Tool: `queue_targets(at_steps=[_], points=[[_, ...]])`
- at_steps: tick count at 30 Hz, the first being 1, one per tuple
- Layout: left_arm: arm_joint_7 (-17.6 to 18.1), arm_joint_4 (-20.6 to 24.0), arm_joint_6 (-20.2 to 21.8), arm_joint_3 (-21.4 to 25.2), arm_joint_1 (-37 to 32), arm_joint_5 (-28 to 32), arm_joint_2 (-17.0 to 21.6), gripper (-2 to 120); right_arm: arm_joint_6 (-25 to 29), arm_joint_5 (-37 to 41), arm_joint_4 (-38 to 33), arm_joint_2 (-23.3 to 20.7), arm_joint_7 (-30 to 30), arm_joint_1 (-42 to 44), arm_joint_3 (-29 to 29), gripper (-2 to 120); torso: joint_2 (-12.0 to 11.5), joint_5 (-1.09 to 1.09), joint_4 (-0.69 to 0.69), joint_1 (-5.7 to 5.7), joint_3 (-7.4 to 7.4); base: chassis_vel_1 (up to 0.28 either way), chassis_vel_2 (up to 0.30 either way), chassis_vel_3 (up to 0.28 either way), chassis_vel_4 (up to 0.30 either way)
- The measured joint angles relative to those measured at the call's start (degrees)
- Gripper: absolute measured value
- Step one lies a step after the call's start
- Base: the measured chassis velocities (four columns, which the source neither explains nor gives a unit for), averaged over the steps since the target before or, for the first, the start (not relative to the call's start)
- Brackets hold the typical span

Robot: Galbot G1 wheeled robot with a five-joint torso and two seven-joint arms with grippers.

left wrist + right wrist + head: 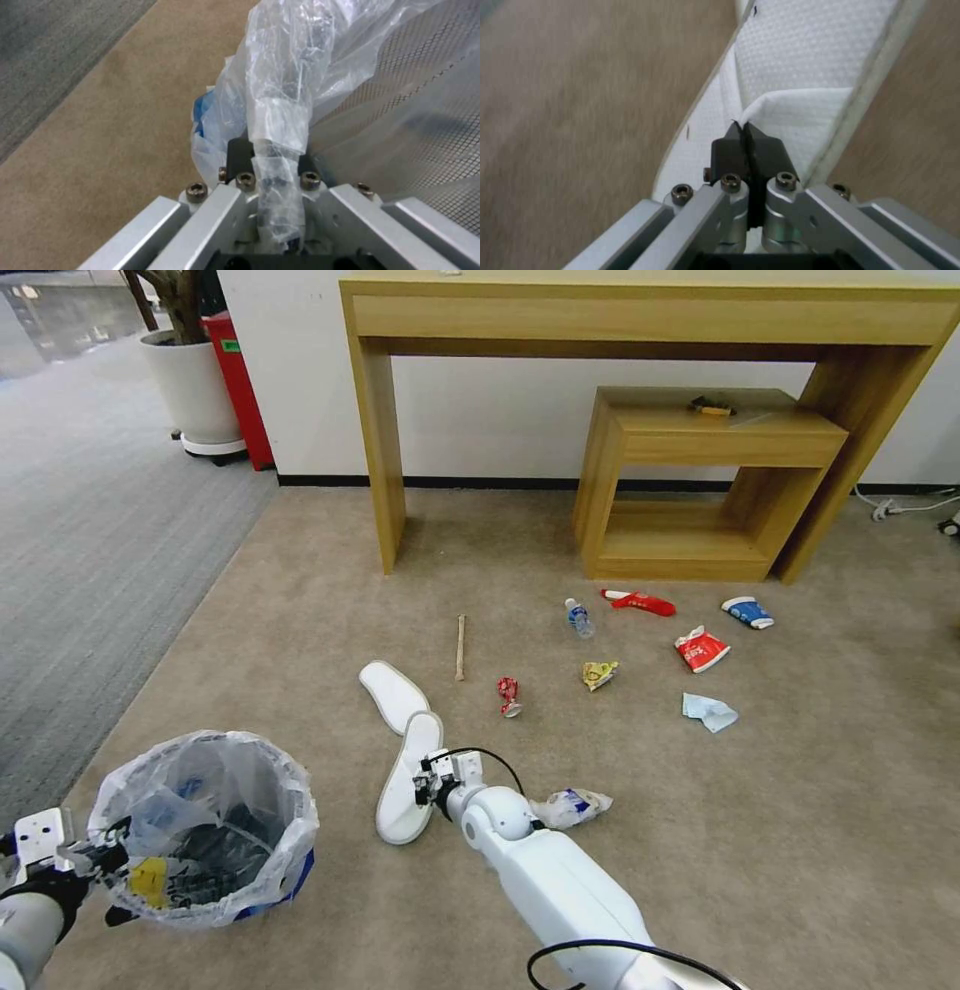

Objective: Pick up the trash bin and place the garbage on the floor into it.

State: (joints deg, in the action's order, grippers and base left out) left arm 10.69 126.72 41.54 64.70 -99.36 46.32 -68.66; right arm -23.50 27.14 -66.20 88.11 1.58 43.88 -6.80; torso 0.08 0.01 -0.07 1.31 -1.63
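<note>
The trash bin (205, 830) stands at the lower left on the beige floor (300, 600), lined with a crinkly plastic bag (280, 86). My left gripper (95, 860) (270, 150) is shut on its bag-covered rim. My right gripper (430, 778) (745, 129) is low over a white slipper (405, 790) (800, 56) and shut on the edge of its fabric strap. A second slipper (392, 695) lies just beyond. Farther out lie a wooden stick (460, 647), red can (509, 695), clear bottle (578, 617), yellow wrapper (598, 673), red wrappers (700, 649), a blue item (748, 612) and a tissue (709, 711).
A crumpled wrapper (570, 807) lies beside my right forearm. A tall wooden table (640, 320) and a low wooden shelf (700, 440) stand against the back wall. Grey ribbed carpet (90, 530) runs along the left, with a white plant pot (195, 395) at its far end.
</note>
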Motion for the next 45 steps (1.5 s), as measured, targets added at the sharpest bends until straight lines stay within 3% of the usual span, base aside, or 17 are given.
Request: queue_targets(at_steps=[7, 11, 14, 20, 22, 28, 36, 45], points=[[0.89, -0.05, 0.00, -2.32, 0.82, -0.65, 0.17, 0, -0.28, 0.44, -10.63, -2.88, 0.19, -0.71, 2.41, 0, 0.00, 0.00, 0.02, 0.00, 0.00, 0.000, 0.000, 0.000, 0.000], [2.54, 0.01, 0.15, -4.40, 1.70, -0.59, 0.96, 0, -1.86, 4.32, -19.81, -6.96, -0.64, -4.17, 2.20, 0, 0.00, 0.00, 0.01, 0.00, -0.01, 0.000, 0.000, 0.000, 0.000], [3.61, 0.01, 0.33, -4.93, 2.07, -0.16, 1.44, 0, -1.89, 5.41, -22.39, -8.12, -1.95, -5.71, 1.93, 0, 0.00, 0.01, 0.00, 0.00, 0.00, 0.000, 0.000, 0.000, 0.000], [6.35, -1.12, 0.47, -6.21, 3.08, 2.30, 3.40, 0, -0.71, 9.57, -28.82, -11.40, -11.59, -11.80, -0.35, 0, 0.00, 0.00, 0.01, 0.00, 0.00, 0.000, 0.000, 0.000, 0.000], [7.02, -2.42, 0.49, -6.64, 3.42, 3.59, 4.56, 0, -0.60, 12.56, -30.75, -12.24, -14.91, -16.23, -4.16, 0, 0.00, 0.00, 0.02, 0.00, -0.01, 0.000, 0.000, 0.000, 0.000], [7.74, -4.57, 0.52, -8.19, 4.23, 8.50, 7.10, 0, -0.68, 15.34, -31.61, -11.82, -17.39, -24.39, -13.40, 0, 0.00, -0.01, 0.02, 0.00, 0.00, 0.000, 0.000, 0.000, 0.000], [8.68, -5.41, 0.56, -8.84, 4.65, 16.41, 8.71, 0, -0.02, 8.45, -29.00, -10.93, -17.94, -29.76, -27.63, 0, 0.00, -0.01, 0.02, 0.00, 0.00, 0.000, 0.000, 0.000, 0.000], [8.46, -4.96, 0.60, -9.01, 4.66, 16.69, 8.69, 0, 0.81, 3.51, -26.26, -9.90, -16.80, -29.40, -33.30, 0, -0.01, -0.01, 0.02, 0.00, 0.00, 0.000, 0.000, 0.000, 0.000]])
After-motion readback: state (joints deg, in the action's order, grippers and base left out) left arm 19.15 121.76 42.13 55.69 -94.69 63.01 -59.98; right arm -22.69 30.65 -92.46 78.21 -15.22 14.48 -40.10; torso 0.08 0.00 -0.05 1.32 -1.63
